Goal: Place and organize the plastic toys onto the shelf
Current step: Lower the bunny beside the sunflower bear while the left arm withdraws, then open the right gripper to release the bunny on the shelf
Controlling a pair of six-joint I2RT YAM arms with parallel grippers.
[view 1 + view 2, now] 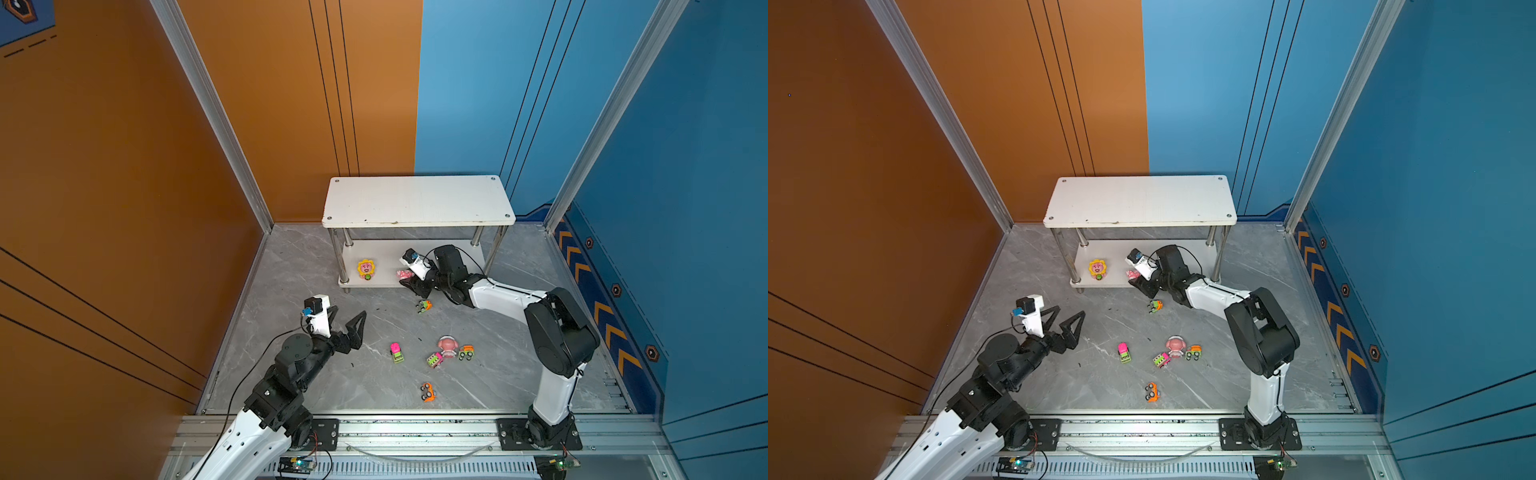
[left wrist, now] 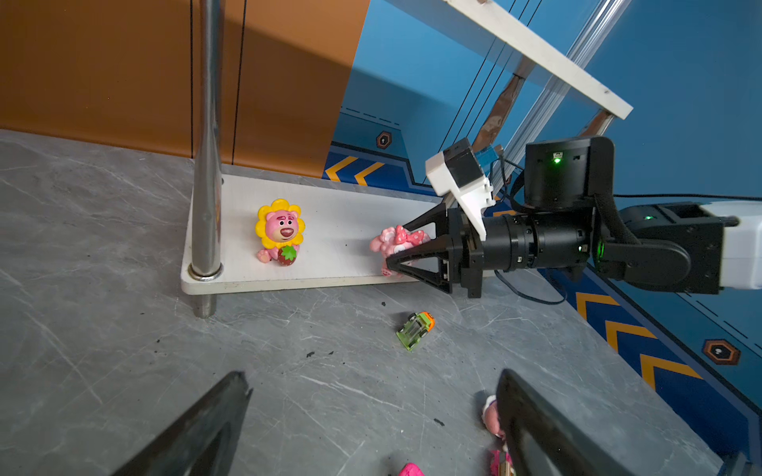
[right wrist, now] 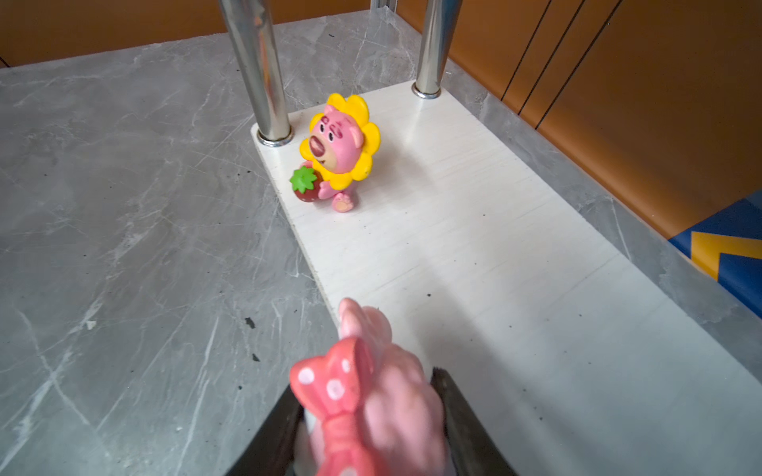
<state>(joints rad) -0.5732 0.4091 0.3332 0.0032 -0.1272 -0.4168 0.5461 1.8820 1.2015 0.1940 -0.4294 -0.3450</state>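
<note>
Where the grey marbled worktop (image 1: 365, 395) runs closest to the arms' bases, an orange car (image 1: 427, 392) with black wheels lies alone. Just beyond it sit a pink and green truck (image 1: 397, 352) and a tight cluster of a second pink and green truck (image 1: 434, 360), a round-headed pink figurine (image 1: 448, 345) and an orange and green car (image 1: 466, 352). These are too small in both top views to tell which of them touch, and in the left wrist view the figurine is mostly hidden behind a black finger. Off to the left, the left jaws stand wide apart and empty above the worktop. Farther on, a green car with an orange cab (image 2: 415, 331) lies by itself near the shelf (image 1: 417, 201). On the shelf's lower white board a pink bear in a yellow sunflower hood (image 2: 280, 230) sits upright holding a strawberry, near a chrome post (image 2: 206, 144). The right jaws are clamped on a pale pink figurine with a red spotted bow (image 2: 398, 239) at that board's front edge. Its face is hidden, it is blurred in the right wrist view, and whether it rests on the board cannot be told. In both top views the upper board leaves the back of the lower one in view.
</note>
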